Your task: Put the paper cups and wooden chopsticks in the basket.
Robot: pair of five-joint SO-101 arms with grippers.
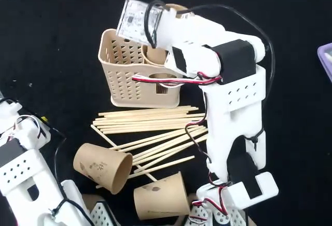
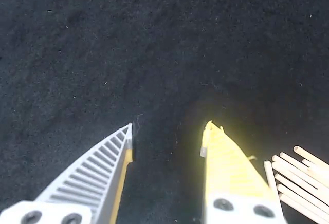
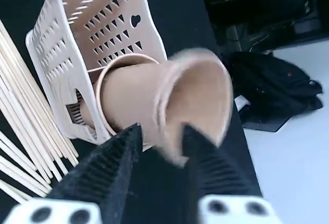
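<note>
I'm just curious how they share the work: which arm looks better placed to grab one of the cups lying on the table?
Probably left. The left gripper is open and empty, over the table beside the chopsticks, while the right gripper is up at the basket with a cup at it.

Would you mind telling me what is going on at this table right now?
Two robot arms are putting paper cups and wooden chopsticks into a basket. The right pincer is up at the basket with a paper cup right in front of it, beside another cup sitting in the basket. The left pincer is open and empty over the black table. The chopsticks, a third cup and a fourth cup lie on the table.
</note>
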